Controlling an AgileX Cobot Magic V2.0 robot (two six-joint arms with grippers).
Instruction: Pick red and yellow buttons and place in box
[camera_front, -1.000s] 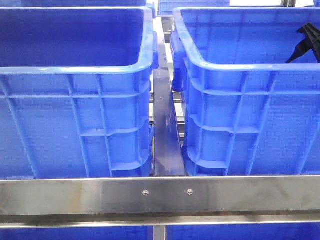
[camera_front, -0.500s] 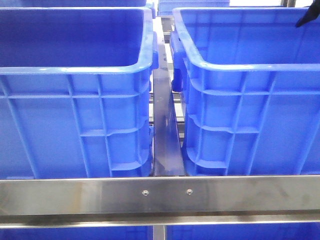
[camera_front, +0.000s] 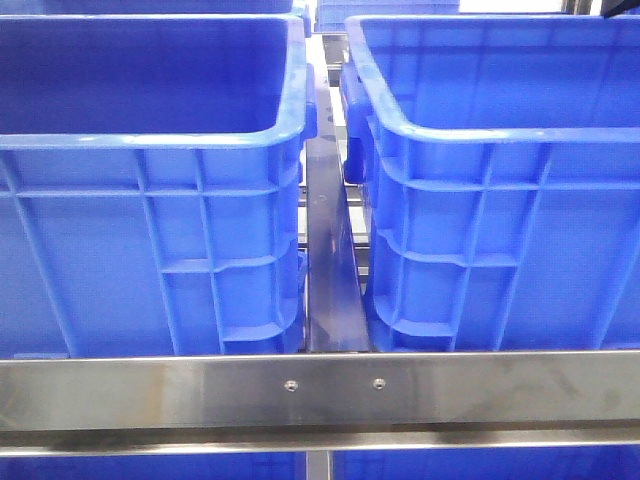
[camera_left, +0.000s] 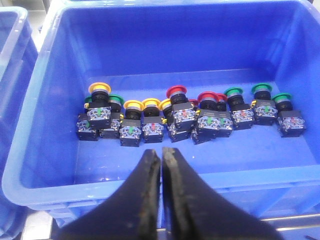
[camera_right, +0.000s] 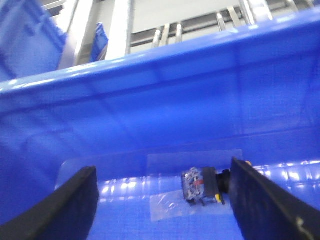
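Observation:
In the left wrist view a blue crate (camera_left: 44, 105) holds a row of push buttons with black bodies. Some have yellow caps (camera_left: 98, 88), some red caps (camera_left: 176, 91), some green caps (camera_left: 233, 92). My left gripper (camera_left: 161, 152) is shut and empty, above the crate's near rim and apart from the buttons. In the right wrist view my right gripper (camera_right: 163, 165) is open wide inside another blue crate (camera_right: 165, 100). One button (camera_right: 202, 186) lies on that crate's floor, close to one finger (camera_right: 255, 200), which hides its cap. Only the tip of my right gripper shows in the front view.
The front view shows two tall blue crates side by side, the left one (camera_front: 150, 250) and the right one (camera_front: 500, 230), with a metal strip (camera_front: 330, 260) between them and a steel rail (camera_front: 320, 390) in front. A clear plastic film (camera_right: 170, 205) lies under the lone button.
In the front view the black right gripper, seen inside the right crate's far right corner, has moved up until only its tip shows at the top right edge.

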